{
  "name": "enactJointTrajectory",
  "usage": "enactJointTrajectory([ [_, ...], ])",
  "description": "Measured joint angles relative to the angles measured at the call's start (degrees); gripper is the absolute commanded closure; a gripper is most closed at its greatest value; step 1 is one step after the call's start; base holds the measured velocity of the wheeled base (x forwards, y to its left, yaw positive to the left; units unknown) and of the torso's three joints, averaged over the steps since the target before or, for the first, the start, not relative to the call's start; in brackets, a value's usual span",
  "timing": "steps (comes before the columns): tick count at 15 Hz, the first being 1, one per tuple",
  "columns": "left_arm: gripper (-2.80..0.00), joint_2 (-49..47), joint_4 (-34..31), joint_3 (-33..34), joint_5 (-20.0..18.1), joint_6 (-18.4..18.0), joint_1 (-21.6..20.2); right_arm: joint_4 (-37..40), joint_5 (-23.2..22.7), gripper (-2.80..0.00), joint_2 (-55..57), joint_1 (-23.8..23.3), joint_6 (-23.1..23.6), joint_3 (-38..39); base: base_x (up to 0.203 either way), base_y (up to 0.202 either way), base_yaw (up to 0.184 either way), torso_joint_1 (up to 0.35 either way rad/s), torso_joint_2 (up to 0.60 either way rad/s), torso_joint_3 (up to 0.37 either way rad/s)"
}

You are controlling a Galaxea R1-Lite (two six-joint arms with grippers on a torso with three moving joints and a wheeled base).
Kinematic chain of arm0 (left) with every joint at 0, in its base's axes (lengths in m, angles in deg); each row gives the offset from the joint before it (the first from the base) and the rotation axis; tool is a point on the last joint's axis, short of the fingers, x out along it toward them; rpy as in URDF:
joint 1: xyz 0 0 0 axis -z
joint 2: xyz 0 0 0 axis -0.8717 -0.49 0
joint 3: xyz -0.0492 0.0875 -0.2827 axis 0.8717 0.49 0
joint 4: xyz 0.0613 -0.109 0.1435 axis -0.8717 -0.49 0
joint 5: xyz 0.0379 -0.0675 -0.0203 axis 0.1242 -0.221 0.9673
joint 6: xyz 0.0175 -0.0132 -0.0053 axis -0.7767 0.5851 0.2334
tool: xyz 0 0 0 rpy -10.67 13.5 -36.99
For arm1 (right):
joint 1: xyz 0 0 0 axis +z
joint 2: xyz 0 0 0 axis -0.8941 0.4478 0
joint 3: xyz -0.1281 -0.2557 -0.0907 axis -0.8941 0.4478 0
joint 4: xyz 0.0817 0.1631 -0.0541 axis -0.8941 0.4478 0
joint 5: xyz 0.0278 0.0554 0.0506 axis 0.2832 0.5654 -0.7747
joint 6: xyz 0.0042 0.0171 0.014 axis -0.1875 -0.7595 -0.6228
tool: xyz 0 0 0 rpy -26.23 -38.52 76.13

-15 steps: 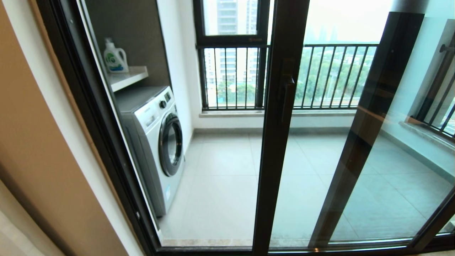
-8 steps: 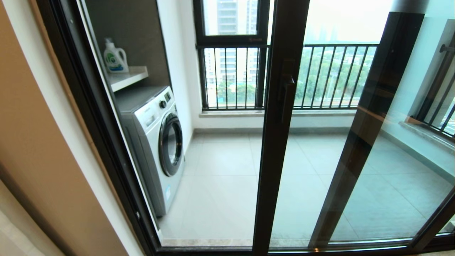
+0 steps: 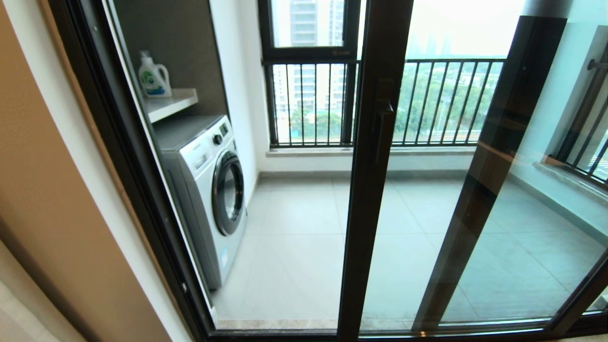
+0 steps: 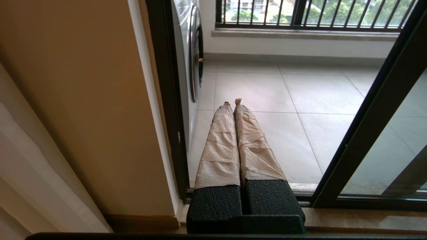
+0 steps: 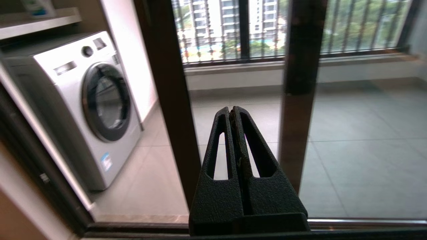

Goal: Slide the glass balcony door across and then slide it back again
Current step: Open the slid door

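Note:
The glass balcony door (image 3: pixel 368 190) stands partway along its track. Its dark stile runs top to bottom through the middle of the head view, with the dark bar handle (image 3: pixel 384 130) on it. To the left of the stile the doorway is open onto the balcony floor. Neither gripper shows in the head view. My left gripper (image 4: pixel 232 101), with tape-wrapped fingers, is shut on nothing and hangs low before the open gap, left of the door stile (image 4: pixel 373 116). My right gripper (image 5: pixel 232 111) is shut and empty, just right of the door stile (image 5: pixel 170 100), short of the glass.
A white washing machine (image 3: pixel 209 190) stands just inside the balcony on the left, with a detergent bottle (image 3: pixel 153 76) on the shelf above. A second dark-framed glass panel (image 3: pixel 494 166) without a handle stands to the right. The beige wall and door jamb (image 3: pixel 137 180) bound the left side. Black railing bars (image 3: pixel 446 102) line the outer window.

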Motion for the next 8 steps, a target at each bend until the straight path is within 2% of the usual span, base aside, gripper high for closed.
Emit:
enactJointTrajectory([
  [5,0.00,0.00,0.00,0.00,-0.02,0.02,0.00,-7.59,-20.21,0.00,28.05,3.68,1.46,-14.79,0.000,0.000,0.000,0.000,0.00,0.000],
  [7,0.00,0.00,-0.01,0.00,-0.02,0.00,0.00,-11.24,-23.51,0.00,40.53,8.59,2.29,-20.10,0.000,0.000,0.000,0.000,0.00,0.000],
  [8,0.00,0.00,0.00,0.00,-0.05,0.02,0.00,-12.88,-22.86,0.00,46.52,12.45,2.80,-22.76,0.000,0.000,0.000,0.000,0.00,0.000],
])
